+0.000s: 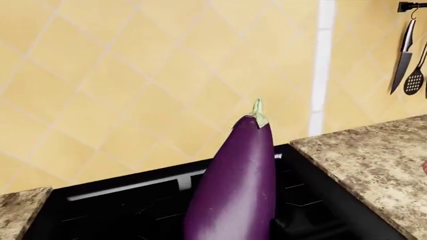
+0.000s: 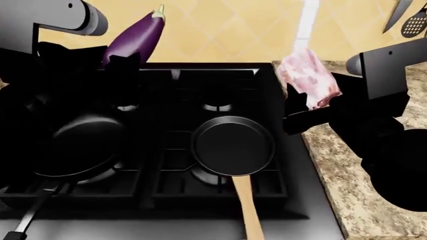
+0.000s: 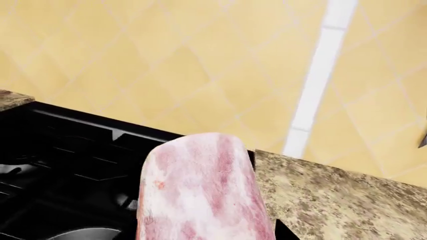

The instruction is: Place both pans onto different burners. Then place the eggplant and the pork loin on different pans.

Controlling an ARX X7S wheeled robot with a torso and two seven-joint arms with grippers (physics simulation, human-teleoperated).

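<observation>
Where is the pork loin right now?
In the head view, the pork loin is held aloft by the right tool, above the stove's right edge, beside the granite counter.

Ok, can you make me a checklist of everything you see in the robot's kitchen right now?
Surface: black stove with grates, set between speckled stone countertops.
Job's things: deeper pan sits on the front left burner; wooden-handled pan sits on the front right burner. The eggplant and pork loin are both held up in the air, not yet in any pan.
Clutter: nothing seen.
Grippers: left gripper is shut on the eggplant; right gripper is shut on the pork loin.
Cables: nothing seen.
Surroundings: yellow tiled wall; a knife and slotted spatula hang on it.
</observation>
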